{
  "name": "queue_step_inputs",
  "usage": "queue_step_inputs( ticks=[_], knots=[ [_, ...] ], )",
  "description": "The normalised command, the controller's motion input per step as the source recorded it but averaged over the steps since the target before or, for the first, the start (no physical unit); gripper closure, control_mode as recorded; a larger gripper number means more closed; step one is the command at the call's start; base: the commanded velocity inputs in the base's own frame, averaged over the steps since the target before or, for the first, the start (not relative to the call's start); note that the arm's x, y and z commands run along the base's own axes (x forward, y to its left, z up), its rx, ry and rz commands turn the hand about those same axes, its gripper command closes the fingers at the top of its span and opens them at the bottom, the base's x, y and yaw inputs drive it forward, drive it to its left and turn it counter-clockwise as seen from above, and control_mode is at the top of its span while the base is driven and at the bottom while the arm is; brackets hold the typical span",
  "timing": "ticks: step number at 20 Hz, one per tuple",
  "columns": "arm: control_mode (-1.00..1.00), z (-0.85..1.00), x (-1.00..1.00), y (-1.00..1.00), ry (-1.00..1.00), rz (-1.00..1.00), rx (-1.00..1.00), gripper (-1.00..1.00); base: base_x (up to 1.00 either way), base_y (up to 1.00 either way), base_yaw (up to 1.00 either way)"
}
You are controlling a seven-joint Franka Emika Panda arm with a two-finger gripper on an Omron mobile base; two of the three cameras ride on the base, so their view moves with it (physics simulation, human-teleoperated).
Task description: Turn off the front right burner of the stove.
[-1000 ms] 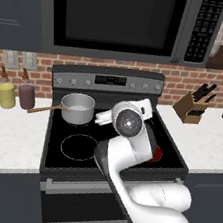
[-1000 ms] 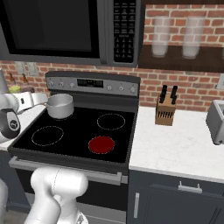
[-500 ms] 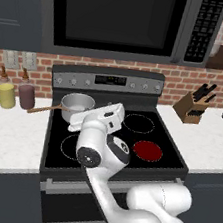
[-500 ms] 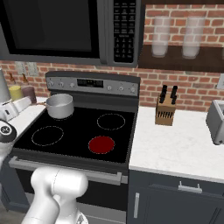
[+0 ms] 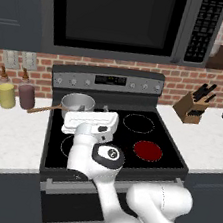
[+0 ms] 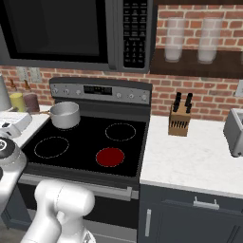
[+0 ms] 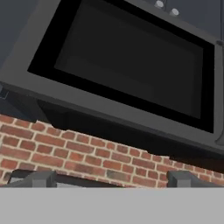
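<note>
The front right burner point(image 5: 148, 150) glows solid red on the stove point(image 5: 130, 136), nearest the right-hand counter, so it is evidently on and the task is not yet done. The gripper point(image 5: 91, 120) hangs above the front left ring, jaws spread wide and holding nothing. Its camera looks up at the microwave point(image 7: 131, 57) and brick wall (not the knobs point(image 6: 144, 97) on the steel back panel), so it likely needs re-aiming toward the panel.

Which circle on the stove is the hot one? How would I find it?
Look under the big dark microwave for the black glass stove. It has four circles; go to the one nearest you on the right, the front right burner. It is a solid red disc, while its neighbours are only thin white rings.
</note>
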Motion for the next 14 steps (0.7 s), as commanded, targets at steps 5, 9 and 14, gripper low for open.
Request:
queue_step_inputs(
  ticks=[5,9,14],
  knots=[
    [-1.00,0.00,0.00,0.00,-0.05,0.00,0.06,-1.00,0.00,0.00,0.00],
    [-1.00,0.00,0.00,-0.05,0.00,0.00,0.00,-1.00,0.00,0.00,0.00],
    [-1.00,0.00,0.00,-0.09,0.00,0.00,0.00,-1.00,0.00,0.00,0.00]
  ],
)
